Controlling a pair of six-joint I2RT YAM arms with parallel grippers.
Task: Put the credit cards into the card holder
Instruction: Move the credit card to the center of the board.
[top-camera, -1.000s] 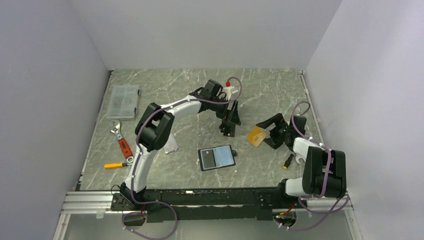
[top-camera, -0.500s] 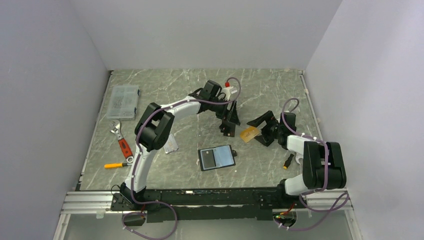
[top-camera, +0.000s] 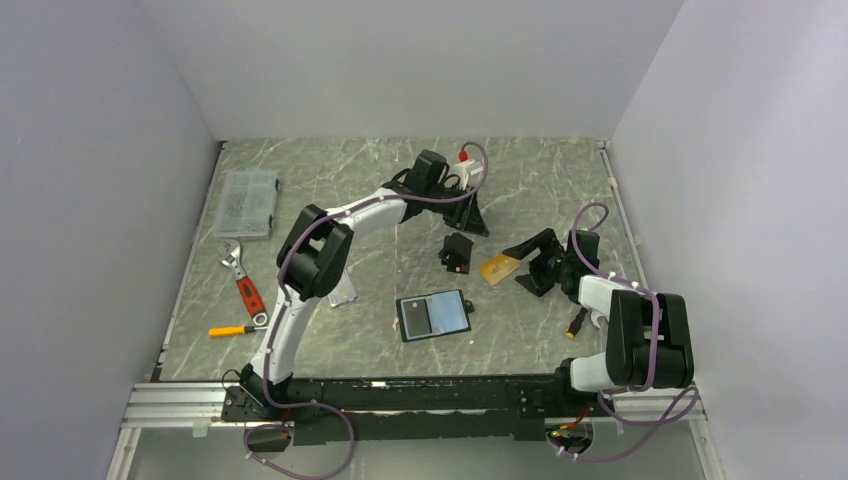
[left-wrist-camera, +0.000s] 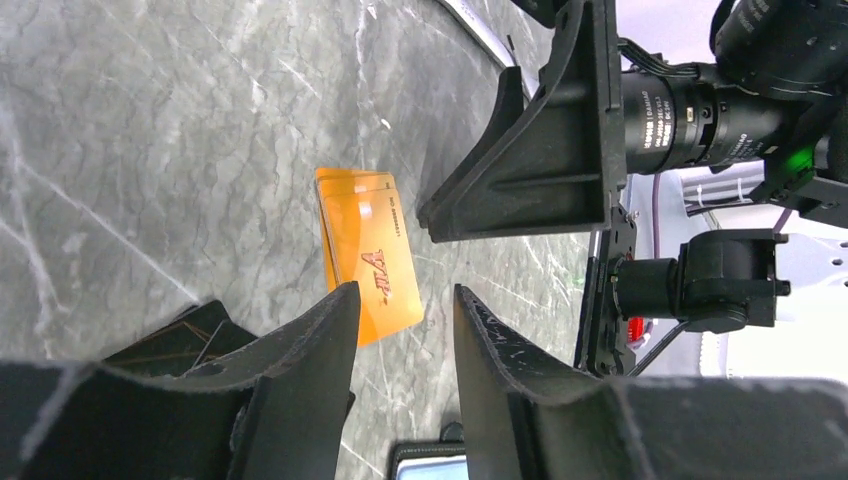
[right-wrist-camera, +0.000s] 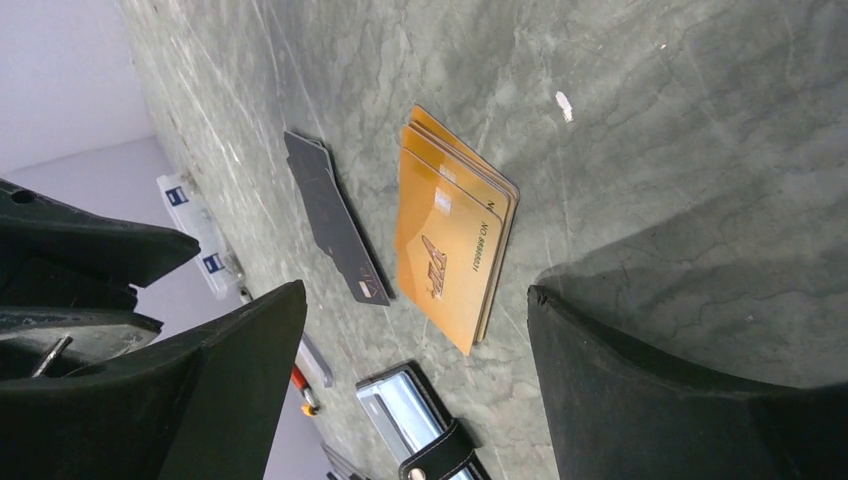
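Grey marbled desk (top-camera: 380, 180), left end effector (left-wrist-camera: 405, 300) narrowly parted and empty near the black cards (top-camera: 456, 252), right end effector (right-wrist-camera: 415, 292) spread wide, orange cards (right-wrist-camera: 450, 240) lying flat between its fingers, ungripped, open card holder (top-camera: 433, 315) mid-desk, nearer the bases.

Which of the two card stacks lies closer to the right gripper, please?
The orange stack, lying just ahead of the right gripper; the black stack sits beyond it, farther from that gripper.
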